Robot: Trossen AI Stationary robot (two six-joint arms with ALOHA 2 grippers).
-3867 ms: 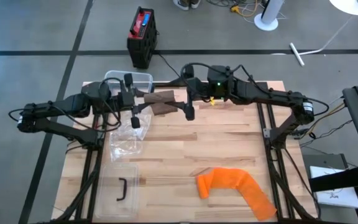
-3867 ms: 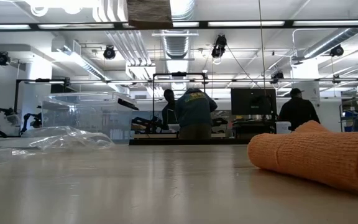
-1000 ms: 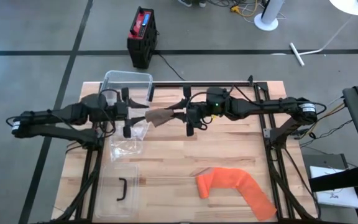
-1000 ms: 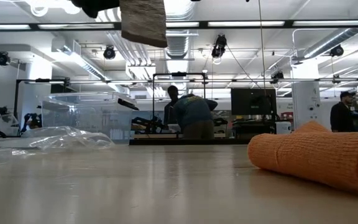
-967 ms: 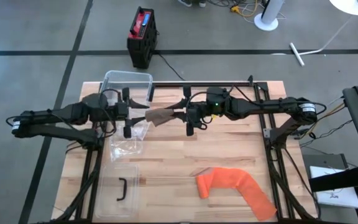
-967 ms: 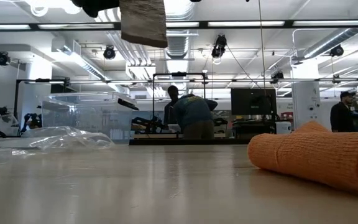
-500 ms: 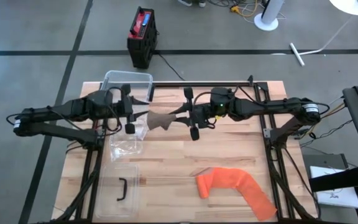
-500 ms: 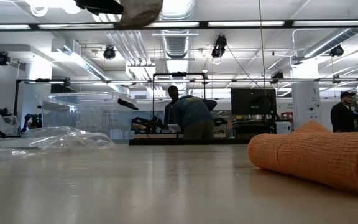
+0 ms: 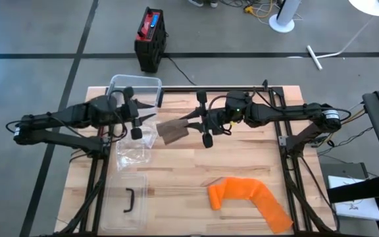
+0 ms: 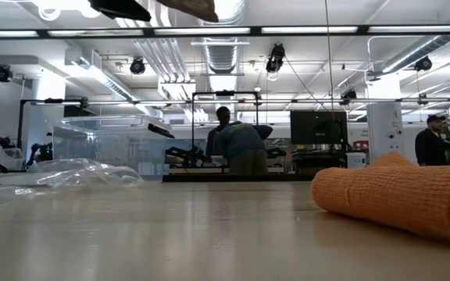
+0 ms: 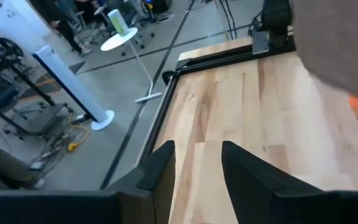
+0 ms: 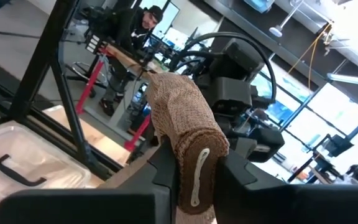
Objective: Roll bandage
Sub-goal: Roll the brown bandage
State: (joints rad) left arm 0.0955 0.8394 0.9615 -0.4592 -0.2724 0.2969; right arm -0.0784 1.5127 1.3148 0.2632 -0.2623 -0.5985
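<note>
My right claw (image 12: 188,171) pinches the brown bandage (image 9: 174,131) above the bench (image 9: 242,155); my left claw (image 11: 194,171), narrowly open, holds nothing.

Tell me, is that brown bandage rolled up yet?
Partly. The brown bandage shows a rolled end pinched in the right gripper, while a loose flap hangs spread above the table.

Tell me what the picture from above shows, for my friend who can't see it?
The right pincer holds a brown bandage in the air over a wooden table. The left pincer waits close beside it, not holding it. An orange bandage lies near the front, with clear plastic tubs on the left.
</note>
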